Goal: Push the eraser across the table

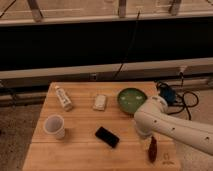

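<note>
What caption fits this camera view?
Robot gripper poised apart from the black eraser on the wooden table near the green bowl.

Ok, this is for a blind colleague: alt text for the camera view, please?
A white robot arm reaches from the right over a wooden table, its pincer hidden under its end, near a black eraser. A green bowl, paper cup, small bottle, pale block and dark red thing lie there.

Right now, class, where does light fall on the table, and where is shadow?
Camera view: warm, even light on the table; soft shadow beside the cup; the eraser reads dark against the wood; the band behind is nearly black; the end effector sits shaded beneath the white arm, right of the eraser.
</note>
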Robot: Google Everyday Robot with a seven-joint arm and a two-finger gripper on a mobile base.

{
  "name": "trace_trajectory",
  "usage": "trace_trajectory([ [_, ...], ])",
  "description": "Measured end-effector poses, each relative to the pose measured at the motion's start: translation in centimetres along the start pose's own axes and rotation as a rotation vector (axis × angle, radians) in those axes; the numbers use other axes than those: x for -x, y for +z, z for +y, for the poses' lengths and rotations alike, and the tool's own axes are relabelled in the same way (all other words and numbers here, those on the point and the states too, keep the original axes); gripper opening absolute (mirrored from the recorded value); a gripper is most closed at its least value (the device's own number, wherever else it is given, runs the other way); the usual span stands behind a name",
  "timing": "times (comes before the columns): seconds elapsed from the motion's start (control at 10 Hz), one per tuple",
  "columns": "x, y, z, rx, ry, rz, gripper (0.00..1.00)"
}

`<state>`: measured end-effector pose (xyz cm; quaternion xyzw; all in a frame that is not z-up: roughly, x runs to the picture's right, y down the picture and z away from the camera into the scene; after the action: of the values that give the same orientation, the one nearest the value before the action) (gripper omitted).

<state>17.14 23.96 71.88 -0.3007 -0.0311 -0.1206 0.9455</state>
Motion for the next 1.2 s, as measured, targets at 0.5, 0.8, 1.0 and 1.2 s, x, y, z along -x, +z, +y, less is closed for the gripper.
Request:
trace_trajectory([
  [0.5,1.2,0.9,0.6,0.018,-0.003,-0.015,0.80],
  [0.8,2.0,1.5,0.7,0.031,-0.006,-0.023,0.78],
  [1.0,2.2,1.8,0.9,0.038,-0.005,-0.026,0.63],
  [1.2,2.6,2.1,1.1,0.044,-0.010,-0.031,0.50],
])
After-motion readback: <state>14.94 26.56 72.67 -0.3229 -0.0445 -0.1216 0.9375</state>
